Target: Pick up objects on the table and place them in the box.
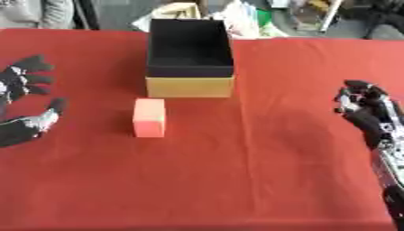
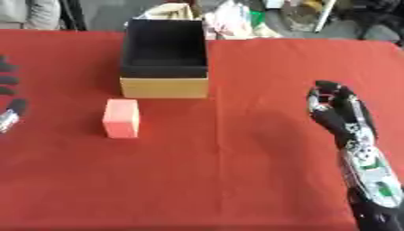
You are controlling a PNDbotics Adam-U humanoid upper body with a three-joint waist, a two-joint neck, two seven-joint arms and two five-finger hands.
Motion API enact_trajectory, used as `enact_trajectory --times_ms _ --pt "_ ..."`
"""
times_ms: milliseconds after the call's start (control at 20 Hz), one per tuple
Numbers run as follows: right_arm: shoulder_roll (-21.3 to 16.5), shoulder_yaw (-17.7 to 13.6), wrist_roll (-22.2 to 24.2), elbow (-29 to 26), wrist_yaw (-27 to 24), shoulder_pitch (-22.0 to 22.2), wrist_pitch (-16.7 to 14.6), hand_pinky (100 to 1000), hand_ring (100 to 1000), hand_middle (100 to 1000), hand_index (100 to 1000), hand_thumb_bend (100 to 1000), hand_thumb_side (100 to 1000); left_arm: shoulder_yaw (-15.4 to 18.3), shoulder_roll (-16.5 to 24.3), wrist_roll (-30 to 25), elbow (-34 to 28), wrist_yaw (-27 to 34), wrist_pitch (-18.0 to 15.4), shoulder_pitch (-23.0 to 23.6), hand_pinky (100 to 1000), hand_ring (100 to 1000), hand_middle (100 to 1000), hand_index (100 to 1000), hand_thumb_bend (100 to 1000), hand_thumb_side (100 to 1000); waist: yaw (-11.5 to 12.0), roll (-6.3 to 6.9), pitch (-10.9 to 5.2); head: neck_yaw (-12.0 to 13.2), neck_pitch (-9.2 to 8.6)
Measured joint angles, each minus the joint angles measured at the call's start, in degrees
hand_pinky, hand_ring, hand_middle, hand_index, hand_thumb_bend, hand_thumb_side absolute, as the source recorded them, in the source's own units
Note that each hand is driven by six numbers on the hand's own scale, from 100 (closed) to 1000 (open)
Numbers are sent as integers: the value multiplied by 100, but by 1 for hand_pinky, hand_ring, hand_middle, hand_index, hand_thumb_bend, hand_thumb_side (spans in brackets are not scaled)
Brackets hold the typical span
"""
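A flat table covered in red cloth (image 1: 260, 171) is recorded as the work surface. One rectangular cardboard box (image 1: 189, 49), tan on the outside and lined black within, is set open-topped at the far middle of the cloth; nothing can be made out inside it. One small salmon-pink rectangular block (image 1: 149, 117) is laid flat on the cloth just in front of the box's near left corner, apart from the box wall. The black left hand (image 1: 22, 106) is entered at the left edge, held palm inward with fingers (image 1: 31, 67) spread and straight and the thumb stretched toward the block; nothing is held, and the block is placed to the right of the thumb tip, well apart from it. The black and silver right hand (image 2: 339, 113) is entered at the right side, raised on its forearm with fingers slightly bent and close together, nothing being pinched; the block and box are located well to the left of these fingertips. Mixed clutter (image 1: 245, 18) is noted beyond the table's far edge.
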Motion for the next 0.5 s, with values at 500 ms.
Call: enact_trajectory --times_ms 500 --pt "0 0 8 0 0 0 1 514 617 577 709 100 100 -53 14 -27 0 -8 31 -22 744 800 813 957 259 297 0 12 0 6 24"
